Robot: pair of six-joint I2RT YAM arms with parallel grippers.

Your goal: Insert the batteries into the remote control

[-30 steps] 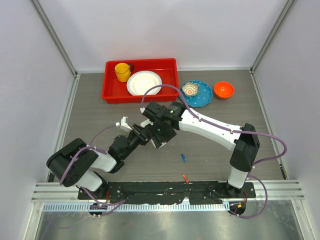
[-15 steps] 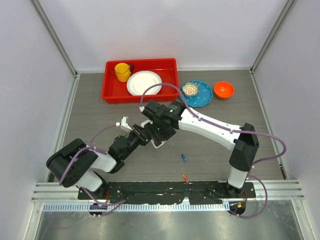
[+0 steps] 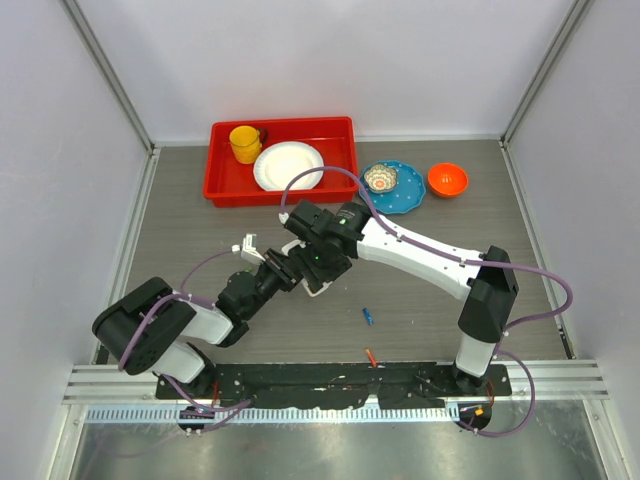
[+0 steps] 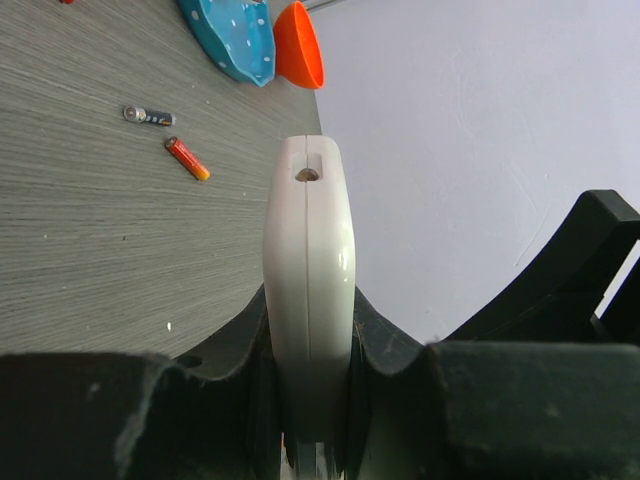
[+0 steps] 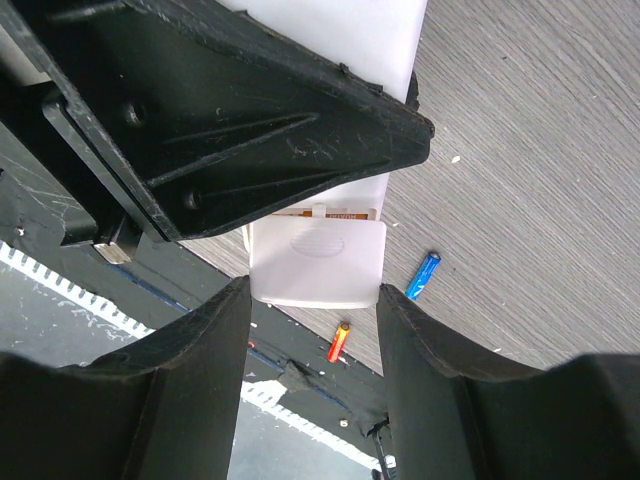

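I see the left gripper [image 4: 308, 312] closed tight on the remote [image 4: 308, 230], which it holds edge-on above the table [image 3: 430, 320], a little left of centre. In the left wrist view the slim white body stands up between the two black fingers, with a small hole in its far end. The right gripper [image 5: 315, 300] comes in from the other side and is partway closed. The remote's other end fills the gap between its fingers [image 5: 190, 390], and both tips look to rest against the long sides. That end shows a plain white back with a ridged cover panel and a strip of orange label just above the panel. The left gripper's black body crosses over the rest of the remote in the right wrist view. Two batteries lie loose on the table, near each other and apart from the remote: a blue battery [image 3: 368, 316] right of the grippers and an orange battery [image 3: 371, 355] closer to the arm bases. At the back left, a red tray [image 3: 282, 122] holds a yellow cup [image 3: 244, 143] and a white plate [image 3: 288, 165]. To its right is a blue plate [image 3: 408, 198] with a small bowl [image 3: 380, 179] on it, then an orange bowl [image 3: 447, 179].
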